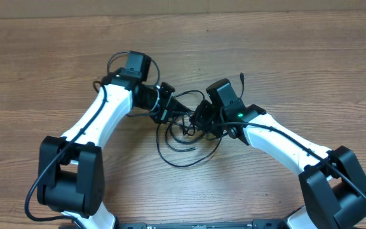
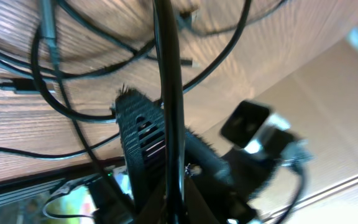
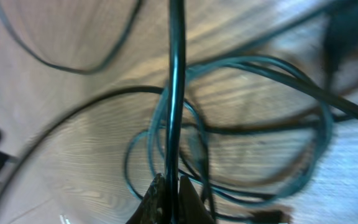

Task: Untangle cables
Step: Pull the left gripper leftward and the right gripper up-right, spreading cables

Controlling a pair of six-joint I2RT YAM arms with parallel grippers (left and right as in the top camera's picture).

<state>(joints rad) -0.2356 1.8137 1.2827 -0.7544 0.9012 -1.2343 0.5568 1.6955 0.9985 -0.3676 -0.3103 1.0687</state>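
A tangle of thin black cables (image 1: 182, 130) lies on the wooden table (image 1: 278, 57) between my two arms. My left gripper (image 1: 166, 109) is at the tangle's left edge, shut on a black cable (image 2: 168, 93) that runs straight up from its fingers (image 2: 174, 202). My right gripper (image 1: 202, 116) is at the tangle's right edge, shut on another black cable (image 3: 176, 87) held between its fingertips (image 3: 171, 190). Loose loops (image 3: 241, 143) hang and lie below it on the wood. The two grippers are close together, facing each other.
A cable loop (image 1: 186, 156) trails toward the front of the table. A short cable end (image 1: 241, 79) sticks up behind the right wrist. A cardboard wall (image 2: 328, 93) shows in the left wrist view, with the right arm's gripper (image 2: 253, 134) in front of it.
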